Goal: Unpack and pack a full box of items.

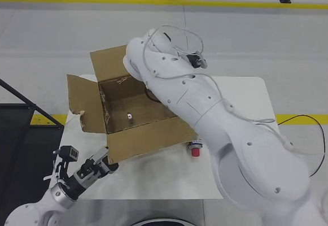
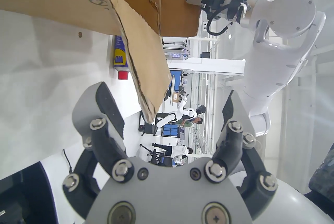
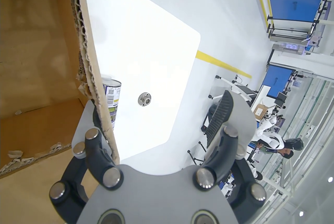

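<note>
Box flap corner (image 2: 151, 102) pokes between left claw's (image 2: 167, 90) fingers.

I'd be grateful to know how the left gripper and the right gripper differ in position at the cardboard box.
The left gripper is at the near corner of the cardboard box, the right gripper at a side wall. A torn flap pokes between the left's fingers; the right straddles its wall. Both are open, clamping nothing.

The box (image 1: 147, 144) gapes open upward, one small cylinder (image 1: 129, 117) on its floor. The right arm (image 1: 180, 96) overhangs its right wall. A torn flap (image 2: 146, 71) juts between the left pincer's (image 2: 167, 92) spread fingers. A red-capped can (image 1: 195, 150) sits just beside the box on the worktop (image 1: 152, 175).
</note>
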Available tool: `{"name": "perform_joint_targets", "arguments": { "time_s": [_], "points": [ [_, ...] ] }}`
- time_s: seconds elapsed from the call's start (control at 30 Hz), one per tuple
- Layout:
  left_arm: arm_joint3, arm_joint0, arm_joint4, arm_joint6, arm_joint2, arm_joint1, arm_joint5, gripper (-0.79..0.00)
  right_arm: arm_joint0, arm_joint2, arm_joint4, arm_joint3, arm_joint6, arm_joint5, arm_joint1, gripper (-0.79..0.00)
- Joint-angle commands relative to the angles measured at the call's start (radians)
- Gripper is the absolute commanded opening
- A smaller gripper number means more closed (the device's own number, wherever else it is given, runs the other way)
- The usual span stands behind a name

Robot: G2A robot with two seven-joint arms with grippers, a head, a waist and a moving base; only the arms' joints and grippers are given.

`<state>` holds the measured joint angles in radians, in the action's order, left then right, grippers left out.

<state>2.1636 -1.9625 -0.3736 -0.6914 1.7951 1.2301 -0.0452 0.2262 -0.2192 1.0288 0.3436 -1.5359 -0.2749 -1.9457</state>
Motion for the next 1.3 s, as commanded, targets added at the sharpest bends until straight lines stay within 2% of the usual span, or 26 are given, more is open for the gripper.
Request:
{"name": "perform_joint_targets", "arguments": {
  "time_s": [0.0,0.03,0.13,0.23,0.27,0.33,0.63,1.27],
  "points": [
    [-0.003,0.012,0.009,0.025,-0.023,0.001,0.005,-0.062,-0.002,-0.007,0.001,-0.002,0.0,-0.003,0.014,0.0],
    [-0.005,0.018,0.015,0.032,-0.032,0.001,0.008,-0.099,-0.003,-0.011,0.002,-0.004,0.0,-0.005,0.021,0.0],
    [-0.013,0.033,0.029,0.053,-0.053,0.0,0.018,-0.376,-0.008,-0.022,0.008,0.001,0.0,-0.009,0.043,0.0],
    [-0.021,0.046,0.038,0.066,-0.069,0.0,0.024,-0.554,-0.015,-0.036,0.015,0.018,0.0,-0.009,0.066,0.0],
    [-0.023,0.05,0.041,0.069,-0.073,-0.001,0.026,-0.662,-0.018,-0.04,0.019,0.025,0.0,-0.009,0.074,0.0],
    [-0.025,0.056,0.046,0.073,-0.081,-0.001,0.029,-0.785,-0.025,-0.05,0.026,0.04,0.0,-0.009,0.091,0.0],
    [-0.045,0.08,0.065,0.023,-0.087,-0.01,0.024,-0.785,-0.067,-0.101,0.069,0.139,0.0,-0.009,0.169,0.0],
    [-0.105,0.096,-0.014,-0.154,0.01,-0.035,0.031,-0.785,-0.198,-0.251,0.206,0.456,0.0,-0.009,0.353,0.0]
  ]
}}
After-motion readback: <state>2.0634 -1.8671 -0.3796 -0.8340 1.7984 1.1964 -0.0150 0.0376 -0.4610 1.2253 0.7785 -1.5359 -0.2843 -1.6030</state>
